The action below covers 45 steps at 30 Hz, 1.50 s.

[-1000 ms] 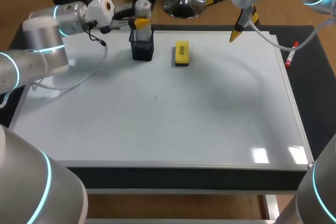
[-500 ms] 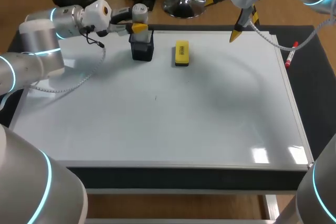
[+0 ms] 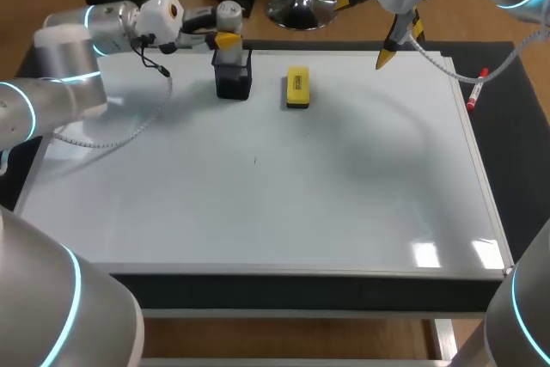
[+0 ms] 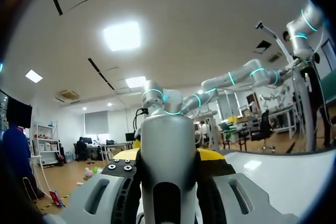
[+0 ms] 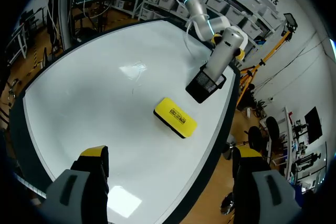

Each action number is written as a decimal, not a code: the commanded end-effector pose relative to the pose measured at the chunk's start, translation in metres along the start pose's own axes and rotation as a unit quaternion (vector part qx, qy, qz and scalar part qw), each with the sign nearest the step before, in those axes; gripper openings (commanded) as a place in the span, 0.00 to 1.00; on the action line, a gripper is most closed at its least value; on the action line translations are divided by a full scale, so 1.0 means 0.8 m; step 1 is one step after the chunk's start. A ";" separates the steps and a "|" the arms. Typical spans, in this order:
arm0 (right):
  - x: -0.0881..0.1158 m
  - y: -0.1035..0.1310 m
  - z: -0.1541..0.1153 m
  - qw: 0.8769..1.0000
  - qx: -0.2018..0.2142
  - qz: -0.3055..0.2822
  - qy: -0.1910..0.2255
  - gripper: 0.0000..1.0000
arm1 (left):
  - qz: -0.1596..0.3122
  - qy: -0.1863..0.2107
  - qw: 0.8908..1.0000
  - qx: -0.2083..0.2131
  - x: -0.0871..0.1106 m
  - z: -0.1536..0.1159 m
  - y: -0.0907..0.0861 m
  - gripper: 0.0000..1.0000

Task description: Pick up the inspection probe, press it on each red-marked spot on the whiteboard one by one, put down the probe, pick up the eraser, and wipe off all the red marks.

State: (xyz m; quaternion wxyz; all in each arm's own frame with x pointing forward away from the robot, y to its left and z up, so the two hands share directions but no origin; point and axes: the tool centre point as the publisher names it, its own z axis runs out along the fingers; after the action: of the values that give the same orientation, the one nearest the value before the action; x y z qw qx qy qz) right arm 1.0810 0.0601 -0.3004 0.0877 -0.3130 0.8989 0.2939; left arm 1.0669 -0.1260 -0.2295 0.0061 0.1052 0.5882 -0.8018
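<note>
- My left gripper [image 3: 228, 39] is clamped on the inspection probe [image 3: 229, 13], whose lower end is at the black holder [image 3: 233, 77].
- My right gripper [image 5: 171, 153] is spread wide, holding nothing.
- The eraser [image 3: 297, 87] is flat on the whiteboard [image 3: 258, 195], near the holder.

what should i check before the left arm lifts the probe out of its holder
1. Left end effector shut on the inspection probe: ok, yellow tips touch both sides.
2. Probe seated in the black mesh holder: ok.
3. Right end effector out of the way: ok, open over the far right of the board.
4. Eraser apart from the holder: ok.
5. Red marks on the whiteboard located: cannot tell, none show.
</note>
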 end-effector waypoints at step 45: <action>0.000 0.000 -0.002 1.000 0.001 -0.001 0.002 1.00 | -0.033 -0.011 0.997 -0.064 0.003 0.007 0.014 1.00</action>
State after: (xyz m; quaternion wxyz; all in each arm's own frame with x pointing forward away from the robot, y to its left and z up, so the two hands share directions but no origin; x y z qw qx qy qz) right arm 1.0810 0.0601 -0.3004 0.0877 -0.3131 0.8989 0.2939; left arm 1.0791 -0.1341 -0.2521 -0.0252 0.0932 0.6123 -0.7847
